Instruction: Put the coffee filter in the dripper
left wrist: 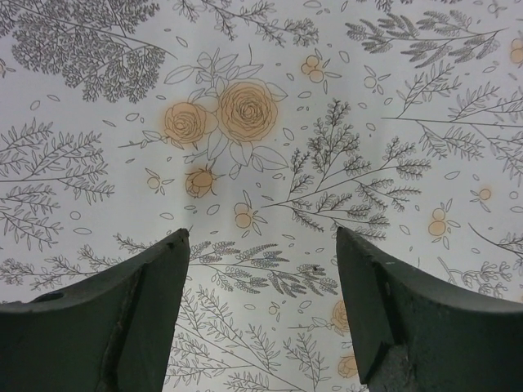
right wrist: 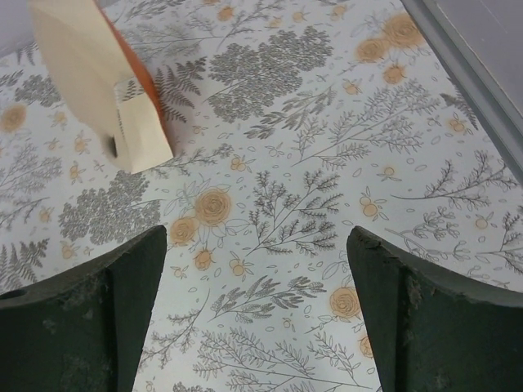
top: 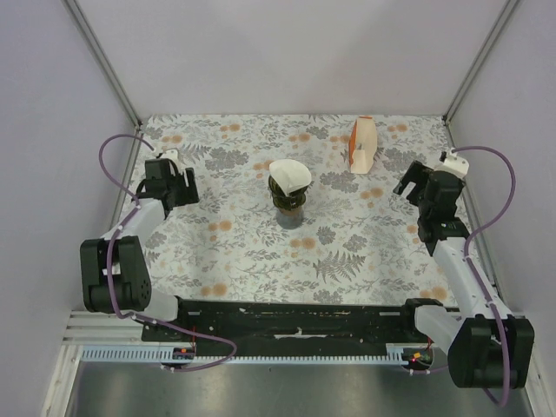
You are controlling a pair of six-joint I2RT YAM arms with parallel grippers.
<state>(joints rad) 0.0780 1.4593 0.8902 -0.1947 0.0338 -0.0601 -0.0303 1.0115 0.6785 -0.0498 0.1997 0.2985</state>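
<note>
In the top view the white paper coffee filter [top: 290,175] sits in the dark olive-green dripper [top: 287,199] at the middle of the floral table, its rim sticking up above the cup. My left gripper [top: 186,186] is open and empty at the left, well apart from the dripper; its wrist view shows only tablecloth between its fingers [left wrist: 155,278]. My right gripper [top: 411,182] is open and empty at the right; its fingers [right wrist: 135,269] frame bare cloth.
A white-and-orange wedge-shaped filter pack [top: 362,144] stands at the back right, also seen at the upper left of the right wrist view [right wrist: 94,77]. A grey table edge [right wrist: 474,65] runs along the right side.
</note>
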